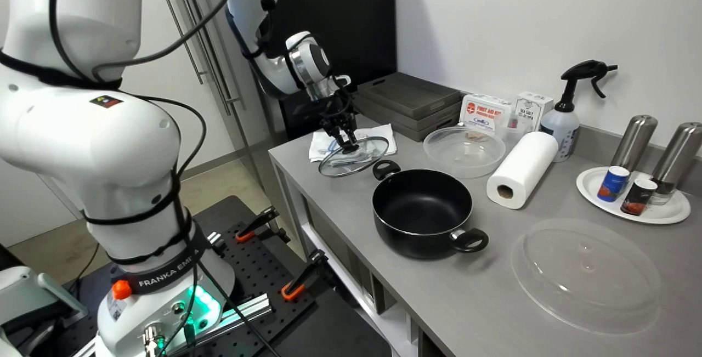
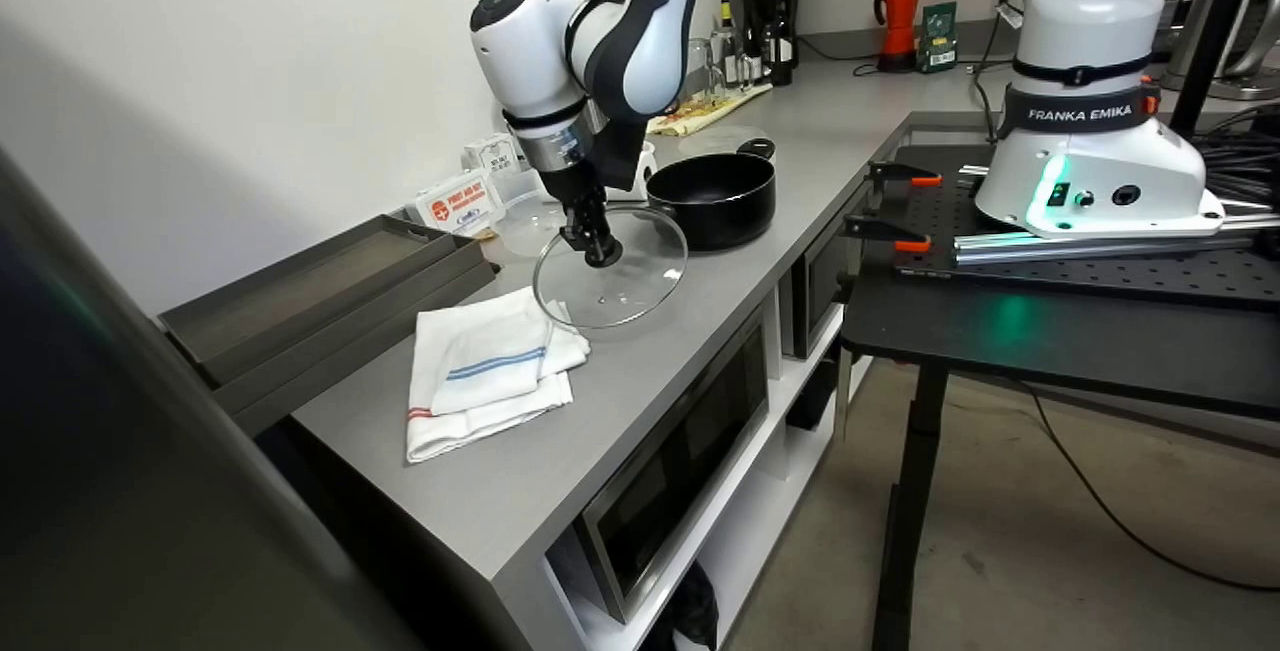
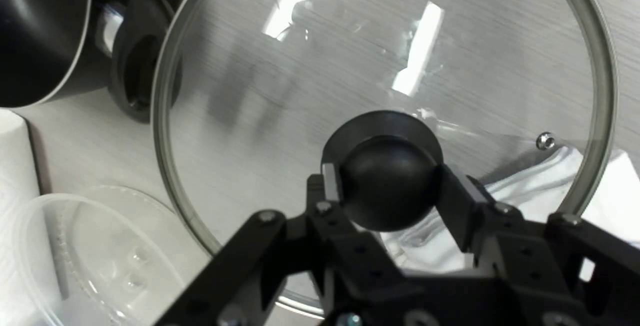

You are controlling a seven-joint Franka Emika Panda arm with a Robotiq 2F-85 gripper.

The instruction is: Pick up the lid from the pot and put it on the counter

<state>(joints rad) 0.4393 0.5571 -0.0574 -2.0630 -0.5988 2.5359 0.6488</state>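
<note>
The lid [image 1: 340, 166] is a round glass lid with a metal rim and a black knob. My gripper [image 3: 387, 181] is shut on the knob, with a finger on each side of it. In both exterior views the lid [image 2: 640, 281] hangs tilted from the gripper [image 2: 598, 246], beside the pot and partly over a white towel. It is well above the counter [image 1: 351, 203]. The black pot [image 1: 408, 242] stands open and empty on the counter, one handle close to the lid. The pot [image 3: 40, 40] shows at the wrist view's upper left.
A folded white towel [image 2: 490, 361] lies near the counter's end, beside stacked grey trays [image 1: 411, 99]. A clear container [image 1: 466, 151], a paper towel roll [image 1: 524, 168] and a spray bottle [image 1: 562, 121] stand behind the pot. A large clear disc [image 1: 587, 285] lies farther along.
</note>
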